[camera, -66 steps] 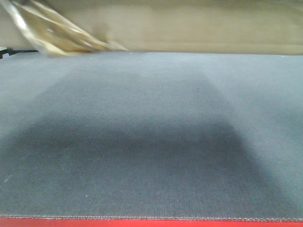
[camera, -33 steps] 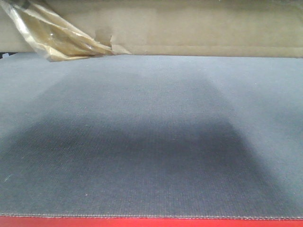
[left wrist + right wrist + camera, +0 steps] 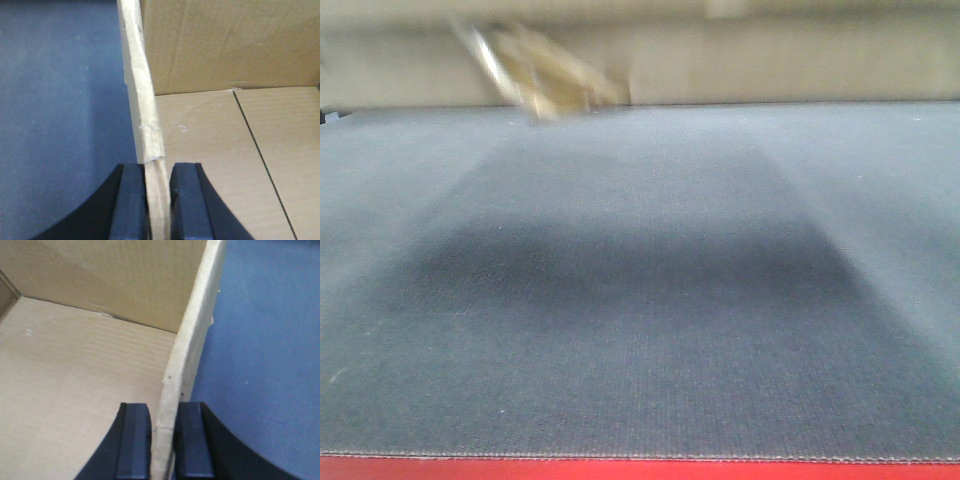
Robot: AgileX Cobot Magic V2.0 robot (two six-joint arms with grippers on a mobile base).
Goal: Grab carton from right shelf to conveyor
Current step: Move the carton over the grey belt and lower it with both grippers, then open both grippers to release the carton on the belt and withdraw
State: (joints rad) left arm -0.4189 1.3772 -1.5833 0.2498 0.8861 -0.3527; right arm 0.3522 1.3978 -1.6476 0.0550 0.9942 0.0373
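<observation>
The brown cardboard carton (image 3: 770, 60) is a blur across the top of the front view, held up above the dark grey conveyor belt (image 3: 640, 300). In the left wrist view my left gripper (image 3: 159, 200) is shut on the carton's left wall (image 3: 142, 100), with the carton's open inside (image 3: 215, 150) to its right. In the right wrist view my right gripper (image 3: 164, 440) is shut on the carton's right wall (image 3: 195, 330), with the inside (image 3: 75, 365) to its left. Belt shows outside both walls.
A crumpled strip of clear yellowish tape (image 3: 535, 75) hangs from the carton's front at upper left. A red edge (image 3: 640, 470) runs along the belt's near side. The belt also shows in the left wrist view (image 3: 60, 100) and the right wrist view (image 3: 265, 340).
The carton has shifted: the hanging tape has moved right from the far left corner toward the centre-left, and the carton is now motion-blurred. Its lower edge sits slightly higher in the view.
</observation>
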